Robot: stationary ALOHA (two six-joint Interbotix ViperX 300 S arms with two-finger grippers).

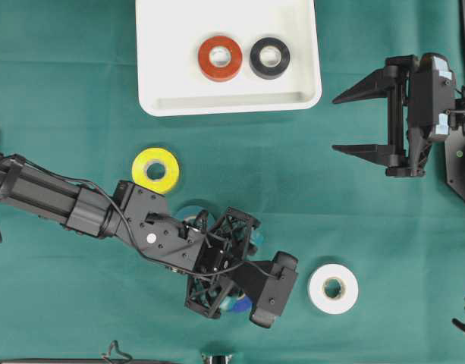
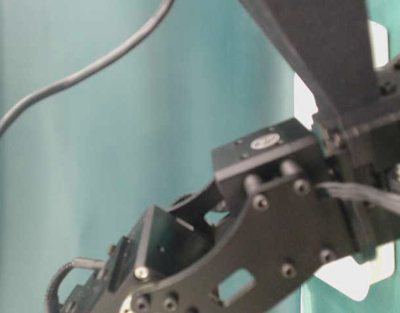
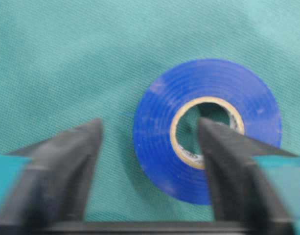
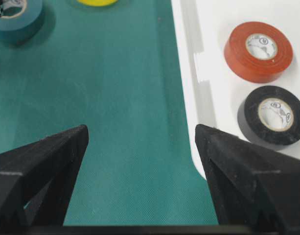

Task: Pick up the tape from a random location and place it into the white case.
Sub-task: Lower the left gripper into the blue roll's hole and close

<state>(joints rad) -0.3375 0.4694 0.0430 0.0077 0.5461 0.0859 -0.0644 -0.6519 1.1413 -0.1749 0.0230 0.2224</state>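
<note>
Clearly the blue tape [image 3: 207,129] is the roll in question: it lies flat on the green worktop [image 1: 58,91], under the left claw [image 3: 149,142], well apart from the white case [image 1: 149,91] at the far edge. In the left wrist view one finger [image 3: 223,161] stands inside the hole of the roll and the other finger [image 3: 66,161] stands outside, beside the outer wall, with a strip of cloth between them. So the claw is partly apart and straddles one side of the ring; whether it already presses on the tape, I cannot tell, because the picture is blurred.

I think the main risk is a weak pinch. If the outer finger reaches the wall while the inner one sits off-centre against the core, the roll can slide on the cloth or tip up on its edge, and then it falls during the lift. A second risk is the teal tape [image 1: 188,209], which lies just beside the arm, partly hidden under it; the wrist can push it when it rises. The yellow tape [image 1: 155,169] is also near the way to the case. In the case, the red tape [image 1: 220,58] and black tape [image 1: 269,58] already take the middle, so a drop there can land on them and roll out.

The right claw [image 1: 362,122] hangs wide apart, holding nothing, near the case corner; a white tape [image 1: 333,288] waits further off.
</note>
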